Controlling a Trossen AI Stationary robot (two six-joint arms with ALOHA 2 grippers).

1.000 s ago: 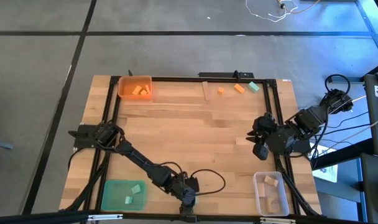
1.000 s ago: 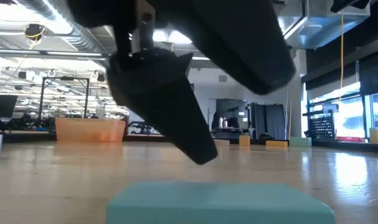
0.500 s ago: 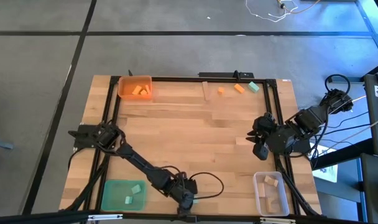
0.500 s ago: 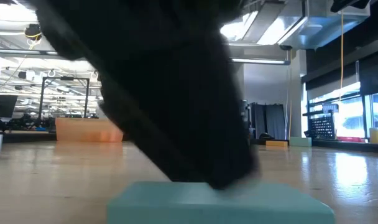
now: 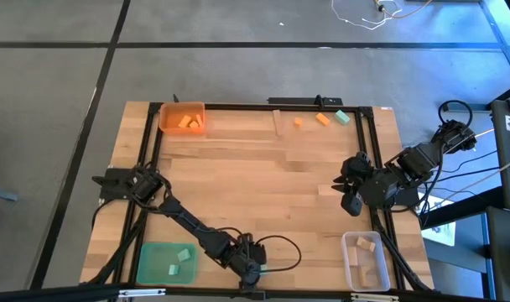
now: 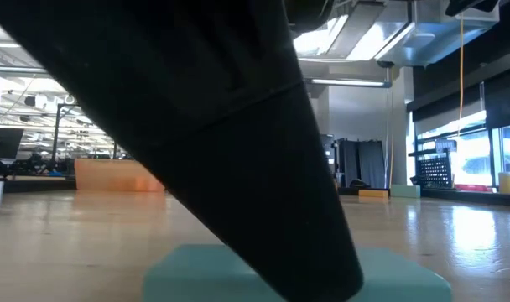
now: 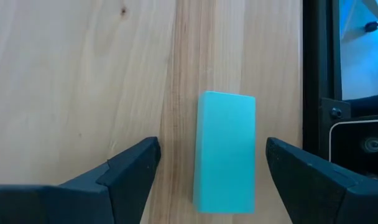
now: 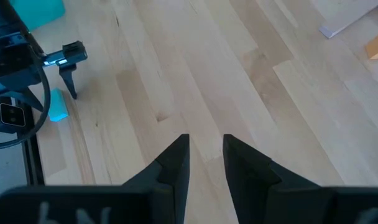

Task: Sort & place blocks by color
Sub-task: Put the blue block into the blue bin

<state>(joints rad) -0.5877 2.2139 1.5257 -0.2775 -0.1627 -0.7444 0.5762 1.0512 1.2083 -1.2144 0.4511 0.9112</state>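
A teal-green block (image 7: 225,152) lies flat on the wooden table close to its near edge, also seen in the low view (image 6: 389,267) and far off in the right wrist view (image 8: 57,106). My left gripper (image 7: 212,149) (image 5: 251,271) is open and slants down over it, one finger on each long side of the block, with gaps on both sides. One dark finger (image 6: 263,168) stands in front of the block in the low view. My right gripper (image 5: 349,200) (image 8: 206,146) waits above the table's right side, its fingers a narrow gap apart with nothing between them.
Orange tray (image 5: 171,126) at the far left, green tray (image 5: 154,256) at the near left and clear tray (image 5: 353,268) at the near right each hold blocks. Two orange blocks (image 5: 323,119) and a teal one (image 5: 342,117) lie at the far edge. A black frame (image 7: 316,93) runs beside the teal block.
My left gripper has come down toward the teal block and a little toward the table's near edge. In the low view its finger has sunk from above the block to in front of it. The block has stayed where it was.
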